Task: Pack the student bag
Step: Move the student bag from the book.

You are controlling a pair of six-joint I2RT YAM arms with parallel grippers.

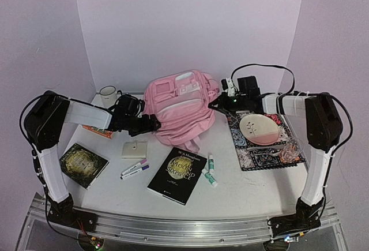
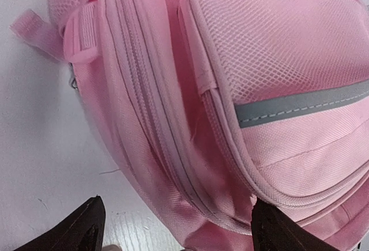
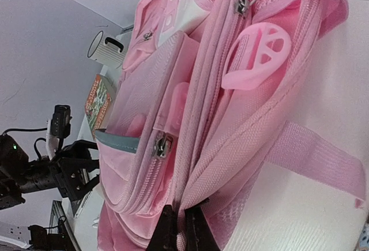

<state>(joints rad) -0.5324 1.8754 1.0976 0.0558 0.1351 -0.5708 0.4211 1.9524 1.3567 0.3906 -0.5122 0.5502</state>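
Observation:
The student bag [image 1: 181, 104] is a big pink backpack lying at the back middle of the table, front pockets up. My left gripper [image 1: 154, 123] is at its left side, open; in the left wrist view [image 2: 176, 235] its jaws straddle the bag's lower zipped edge [image 2: 190, 164] without holding it. My right gripper [image 1: 216, 104] is at the bag's right side. In the right wrist view [image 3: 181, 232] it is shut, pinching a fold of the bag's pink fabric [image 3: 230, 164] by the main zip seam. A peace-sign zip pull [image 3: 256, 55] hangs above.
A white mug [image 1: 108, 95] stands back left and an orange book [image 1: 98, 131] lies under the left arm. In front lie a dark book [image 1: 82, 164], a beige block [image 1: 134, 149], two markers [image 1: 134, 168], a black book [image 1: 177, 174] and two green-capped tubes [image 1: 210, 170]. A patterned mat [image 1: 271, 153] with a pink plate [image 1: 260, 128] is at the right.

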